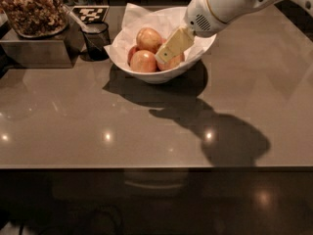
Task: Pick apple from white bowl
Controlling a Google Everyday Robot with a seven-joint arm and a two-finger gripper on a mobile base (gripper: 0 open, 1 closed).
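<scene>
The white bowl stands at the back middle of the brown table, lined with crumpled white paper. Several apples lie in it: two paler yellow-orange ones, a small deep-red one at the left, and the red-orange apple at the right, mostly hidden behind my gripper. My gripper reaches down from the upper right into the bowl, its cream-coloured tip over the red-orange apple and beside the front pale apple.
A small dark cup stands left of the bowl. A glass dish of nuts sits on a metal box at the far left. A checkered tag lies behind the cup. The table's front edge runs across the view.
</scene>
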